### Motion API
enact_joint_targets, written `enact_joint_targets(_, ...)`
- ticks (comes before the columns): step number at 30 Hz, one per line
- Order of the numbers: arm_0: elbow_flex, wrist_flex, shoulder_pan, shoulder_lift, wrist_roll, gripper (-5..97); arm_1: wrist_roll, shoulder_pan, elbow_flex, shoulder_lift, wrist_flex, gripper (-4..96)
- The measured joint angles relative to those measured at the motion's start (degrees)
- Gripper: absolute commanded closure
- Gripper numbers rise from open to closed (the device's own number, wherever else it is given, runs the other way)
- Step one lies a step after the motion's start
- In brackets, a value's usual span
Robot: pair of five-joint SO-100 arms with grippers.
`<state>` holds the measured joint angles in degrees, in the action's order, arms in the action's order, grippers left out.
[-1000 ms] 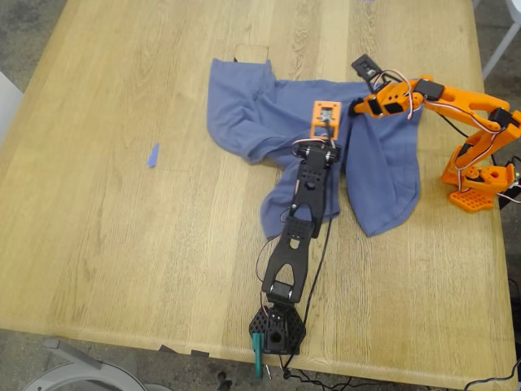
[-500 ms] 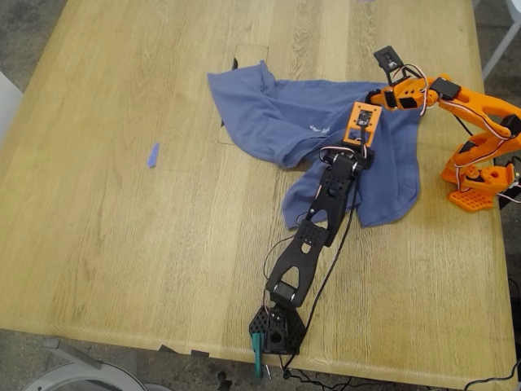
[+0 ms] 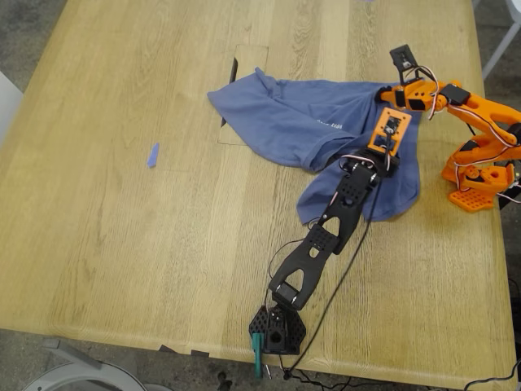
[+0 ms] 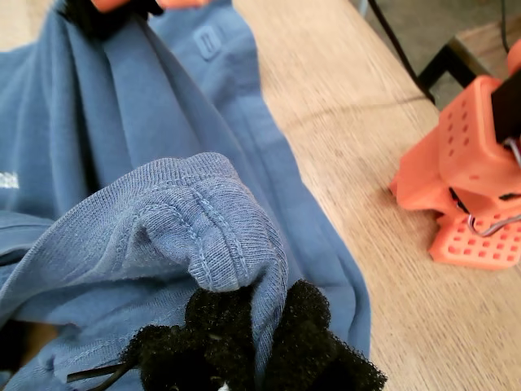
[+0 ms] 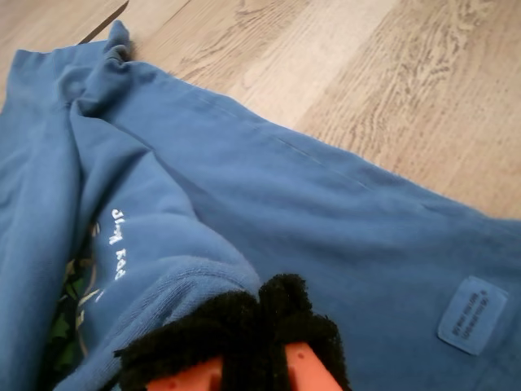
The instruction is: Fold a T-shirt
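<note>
The slate-blue T-shirt [image 3: 309,122] lies bunched on the wooden table, stretched toward the exterior view's right. Its white chest text [image 5: 118,244] shows along a fold. My first gripper [image 3: 389,138], on the black arm, is shut on a ribbed hem of the T-shirt [image 4: 203,236], pinched between its black foam pads [image 4: 305,326]. My second gripper [image 3: 389,96], on the orange arm, is shut on another fold of the T-shirt [image 5: 187,277] just beyond the first gripper. Both hold the cloth slightly raised.
The orange arm's base [image 3: 480,183] stands near the table edge at the exterior view's right, close to the shirt [image 4: 468,179]. The black arm's base [image 3: 277,330] sits at the near edge. A small blue scrap [image 3: 152,155] lies at the exterior view's left. A rectangular cutout [image 3: 248,61] lies behind the shirt.
Both grippers have moved toward the exterior view's right, dragging the T-shirt with them. The cloth has stretched out and shifted nearer the orange base.
</note>
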<state>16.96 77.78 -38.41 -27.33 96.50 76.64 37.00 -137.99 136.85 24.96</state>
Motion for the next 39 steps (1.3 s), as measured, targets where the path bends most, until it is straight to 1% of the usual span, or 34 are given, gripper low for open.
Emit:
enact_joint_targets(11, 0.00, -3.52, -1.85, 5.27, -0.26, 91, 0.00, 5.62, -12.66, 7.38, -6.15, 91.4)
enact_joint_targets(15, 0.00, -4.83, -2.29, 7.73, -0.26, 90, -0.26, 6.50, -14.33, 8.26, -7.56, 91.4)
enact_joint_targets(20, 0.00, -4.92, -2.55, 8.96, -0.26, 92, -0.62, 7.65, -16.08, 9.58, -8.35, 91.4)
enact_joint_targets(27, 0.00, -4.92, -4.66, 9.05, -0.26, 92, -0.70, 8.09, -17.58, 11.07, -8.79, 91.4)
enact_joint_targets(39, 0.00, -5.98, -8.70, 14.59, 0.18, 92, -0.70, 8.79, -17.67, 11.07, -8.88, 91.4)
